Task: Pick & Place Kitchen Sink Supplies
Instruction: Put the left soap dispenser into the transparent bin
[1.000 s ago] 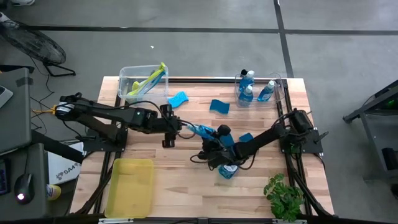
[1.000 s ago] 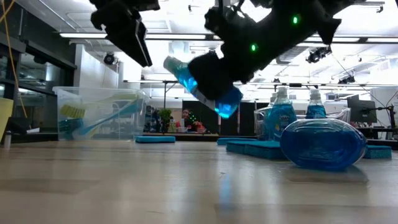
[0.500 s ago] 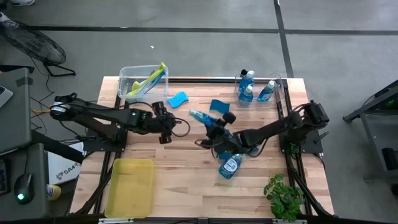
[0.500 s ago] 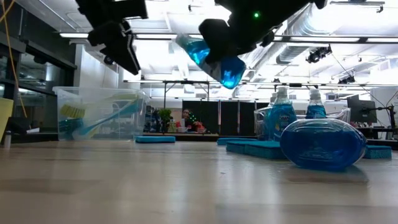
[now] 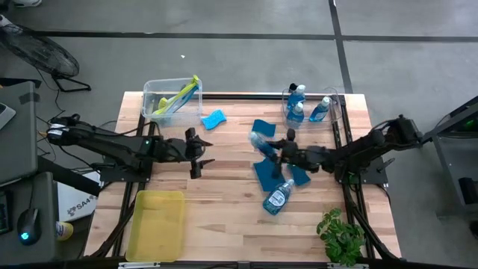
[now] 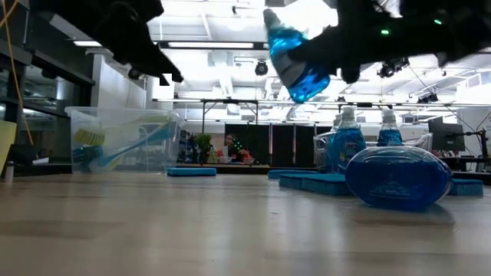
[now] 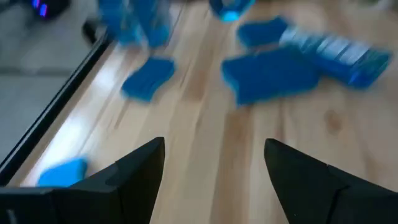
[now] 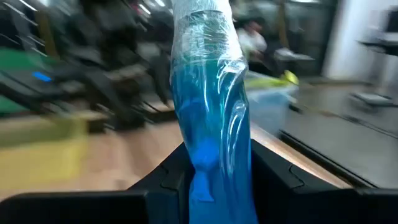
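Observation:
My right gripper (image 5: 278,149) is shut on a clear bottle of blue dish soap (image 5: 261,142) and holds it above the table's middle; in the low view this bottle (image 6: 295,57) hangs high. A second soap bottle (image 5: 276,198) lies on its side on the table. Blue sponges (image 5: 213,118) (image 5: 263,127) (image 5: 267,173) lie flat on the wood. My left gripper (image 5: 196,153) stands open with nothing between its fingers, left of centre; in its own wrist view the gripper (image 7: 214,174) shows wide apart above bare wood. My right gripper pinches the bottle's lower body (image 8: 211,158) between its two fingers, which come level from the table's right side. The bottle sticks out forward past the fingertips, its cap end toward the far left. It is tilted and lifted clear of the table.
A clear bin (image 5: 170,101) with yellow-green brushes stands at the far left. A clear bin (image 5: 314,108) with upright soap bottles stands at the far right. A yellow tray (image 5: 157,224) lies near left, and a green plant (image 5: 340,235) near right.
My right gripper has carried the bottle up and toward the table's far right, turning from a downward slant to level; the bottle has swung more upright. My left gripper has barely moved from its place, staying open.

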